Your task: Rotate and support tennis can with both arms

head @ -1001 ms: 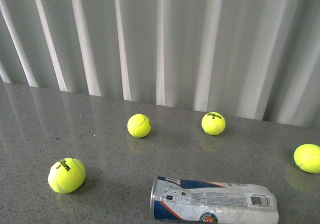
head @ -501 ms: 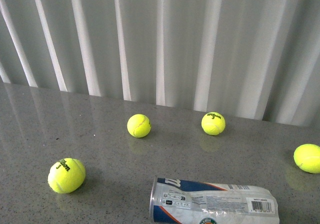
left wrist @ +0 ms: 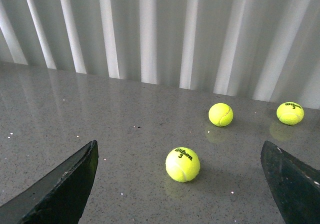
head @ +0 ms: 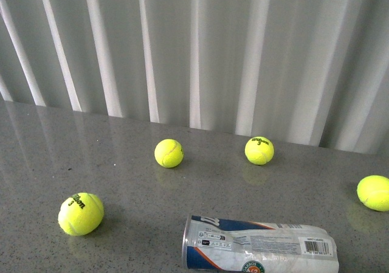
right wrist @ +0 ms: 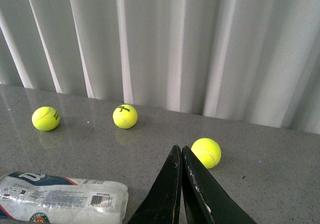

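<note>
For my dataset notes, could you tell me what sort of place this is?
Probably an indoor lab or staged test area: a grey speckled countertop backed by a white pleated curtain, with tennis balls and a tennis can laid out.

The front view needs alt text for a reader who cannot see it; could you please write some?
A clear tennis can with a navy-and-white label lies on its side, nearest the camera, on a grey speckled table. Four yellow-green tennis balls lie scattered on the table, none touching the can. A white pleated curtain hangs behind.
</note>
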You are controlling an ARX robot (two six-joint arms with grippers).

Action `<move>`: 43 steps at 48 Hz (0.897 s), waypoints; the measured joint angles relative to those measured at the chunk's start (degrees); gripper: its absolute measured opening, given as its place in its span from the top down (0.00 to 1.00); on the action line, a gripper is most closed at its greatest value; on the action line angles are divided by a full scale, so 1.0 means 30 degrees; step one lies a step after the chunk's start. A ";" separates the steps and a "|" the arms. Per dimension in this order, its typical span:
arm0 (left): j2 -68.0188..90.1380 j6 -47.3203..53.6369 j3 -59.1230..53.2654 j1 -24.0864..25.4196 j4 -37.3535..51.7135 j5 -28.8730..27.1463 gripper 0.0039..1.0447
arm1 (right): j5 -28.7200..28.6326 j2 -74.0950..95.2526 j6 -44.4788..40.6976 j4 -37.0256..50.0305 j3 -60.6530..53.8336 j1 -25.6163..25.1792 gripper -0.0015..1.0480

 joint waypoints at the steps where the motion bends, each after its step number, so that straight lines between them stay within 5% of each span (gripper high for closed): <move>1: 0.0000 0.0000 0.0000 0.0000 0.0000 0.0000 0.06 | 0.0000 -0.0102 0.0000 -0.0109 0.0000 0.0000 0.97; 14: 0.0000 0.0000 0.0000 0.0000 0.0000 0.0000 0.06 | 0.0000 -0.1246 0.0000 -0.1253 0.0000 0.0000 0.97; 19: 0.0000 0.0000 0.0000 0.0000 0.0000 0.0000 0.06 | -0.0007 -0.3636 0.0000 -0.4291 0.0007 0.0000 0.97; 31: -0.0015 0.0000 0.0000 0.0000 0.0000 0.0000 0.06 | -0.0007 -0.4357 0.0000 -0.4495 0.0007 0.0000 0.97; 43: -0.0015 0.0000 0.0000 0.0000 0.0000 0.0000 0.06 | 0.0000 -0.4364 0.0000 -0.4503 0.0007 0.0000 0.46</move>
